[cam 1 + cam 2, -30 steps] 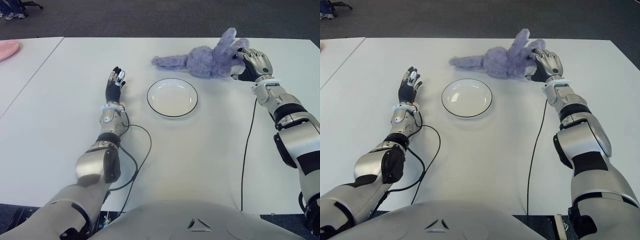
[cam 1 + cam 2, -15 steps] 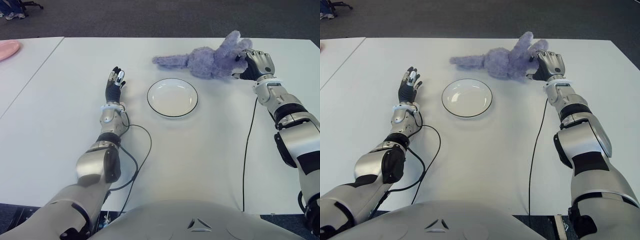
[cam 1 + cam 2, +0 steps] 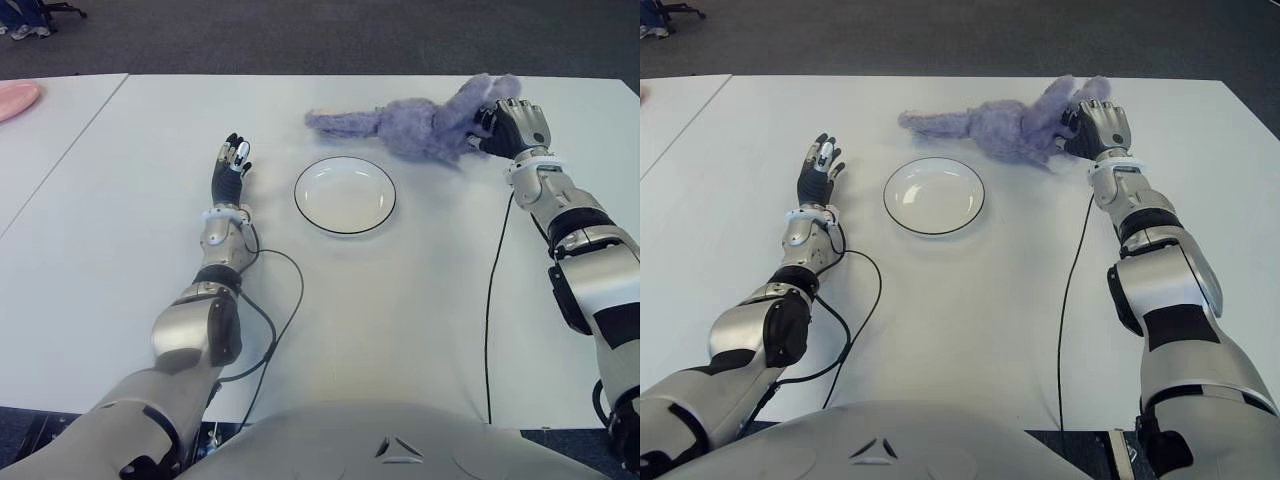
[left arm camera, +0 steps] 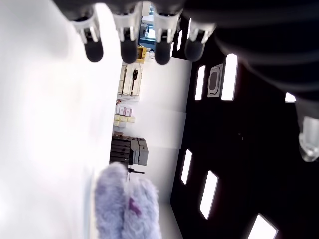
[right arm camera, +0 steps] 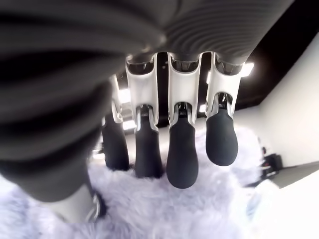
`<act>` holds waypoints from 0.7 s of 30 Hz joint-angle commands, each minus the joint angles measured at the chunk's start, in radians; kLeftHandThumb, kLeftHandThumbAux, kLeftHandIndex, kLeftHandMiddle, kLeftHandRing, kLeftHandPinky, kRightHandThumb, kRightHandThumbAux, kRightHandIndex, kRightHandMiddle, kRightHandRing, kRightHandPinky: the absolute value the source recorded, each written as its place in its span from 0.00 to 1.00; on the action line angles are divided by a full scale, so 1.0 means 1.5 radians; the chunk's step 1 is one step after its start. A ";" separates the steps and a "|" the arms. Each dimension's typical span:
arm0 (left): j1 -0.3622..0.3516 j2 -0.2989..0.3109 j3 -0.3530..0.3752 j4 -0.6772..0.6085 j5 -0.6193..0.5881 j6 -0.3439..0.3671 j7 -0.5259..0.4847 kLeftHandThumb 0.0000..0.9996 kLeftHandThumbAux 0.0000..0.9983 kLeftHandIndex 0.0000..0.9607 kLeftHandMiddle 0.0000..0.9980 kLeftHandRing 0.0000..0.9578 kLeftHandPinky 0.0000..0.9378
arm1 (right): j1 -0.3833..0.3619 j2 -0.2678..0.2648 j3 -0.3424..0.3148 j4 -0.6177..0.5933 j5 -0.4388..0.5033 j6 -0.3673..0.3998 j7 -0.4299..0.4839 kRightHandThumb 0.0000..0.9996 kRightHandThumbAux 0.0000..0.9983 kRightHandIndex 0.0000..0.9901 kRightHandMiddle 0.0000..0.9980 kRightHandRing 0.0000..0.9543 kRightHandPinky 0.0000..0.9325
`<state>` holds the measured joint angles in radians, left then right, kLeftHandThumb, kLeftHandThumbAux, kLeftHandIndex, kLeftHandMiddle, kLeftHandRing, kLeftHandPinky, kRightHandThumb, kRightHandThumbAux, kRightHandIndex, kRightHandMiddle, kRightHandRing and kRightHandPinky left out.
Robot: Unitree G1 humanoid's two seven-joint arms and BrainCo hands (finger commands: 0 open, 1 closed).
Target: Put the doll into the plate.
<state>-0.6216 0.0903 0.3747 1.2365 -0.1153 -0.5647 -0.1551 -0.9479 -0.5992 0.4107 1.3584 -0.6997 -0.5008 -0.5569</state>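
Your right hand (image 3: 1092, 128) is at the far right of the white worktop (image 3: 400, 300), fingers (image 5: 182, 154) curled onto the head end of the fluffy lilac plush doll (image 3: 420, 125). The doll lies stretched across the worktop beyond the round white plate with the dark rim (image 3: 345, 195), only a little apart from it, its thin end trailing toward your left. The grasp looks closed on fur, though how much body is caught can't be judged. Before lifting, firm the curl so you hold stuffing, not pile. Raise high enough that the trailing end clears the plate rim, then carry toward you and inward and lower the bulk over the plate centre. Left hand (image 3: 231, 165) shows left of the plate, fingers straight, holding nothing.
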 commanded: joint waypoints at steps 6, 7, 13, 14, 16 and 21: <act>0.116 -0.051 0.000 0.081 0.007 0.085 0.016 0.00 0.42 0.03 0.08 0.07 0.07 | 0.020 0.010 0.001 -0.017 0.001 -0.088 -0.046 0.68 0.73 0.43 0.66 0.70 0.73; 0.116 -0.051 -0.001 0.081 0.008 0.085 0.018 0.00 0.42 0.03 0.08 0.07 0.07 | 0.020 0.008 0.002 -0.020 0.000 -0.098 -0.051 0.68 0.73 0.43 0.66 0.70 0.73; 0.115 -0.048 -0.011 0.081 0.019 0.086 0.030 0.00 0.43 0.03 0.08 0.07 0.07 | 0.020 -0.008 0.003 -0.039 -0.002 -0.155 -0.076 0.68 0.73 0.43 0.67 0.70 0.74; 0.115 -0.048 -0.014 0.081 0.022 0.088 0.034 0.00 0.43 0.03 0.08 0.07 0.06 | 0.020 -0.010 0.003 -0.043 -0.003 -0.166 -0.080 0.68 0.73 0.43 0.67 0.71 0.75; 0.115 -0.046 -0.018 0.082 0.028 0.091 0.040 0.00 0.44 0.03 0.09 0.07 0.06 | 0.021 -0.013 0.003 -0.048 -0.003 -0.184 -0.088 0.68 0.73 0.43 0.68 0.71 0.76; 0.116 -0.046 -0.018 0.081 0.032 0.091 0.043 0.00 0.45 0.04 0.09 0.07 0.05 | 0.028 -0.014 -0.001 -0.059 0.003 -0.225 -0.090 0.68 0.73 0.43 0.70 0.73 0.78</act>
<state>-0.6220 0.0904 0.3580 1.2365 -0.0844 -0.5644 -0.1168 -0.9426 -0.6168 0.4109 1.2873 -0.7018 -0.7770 -0.6860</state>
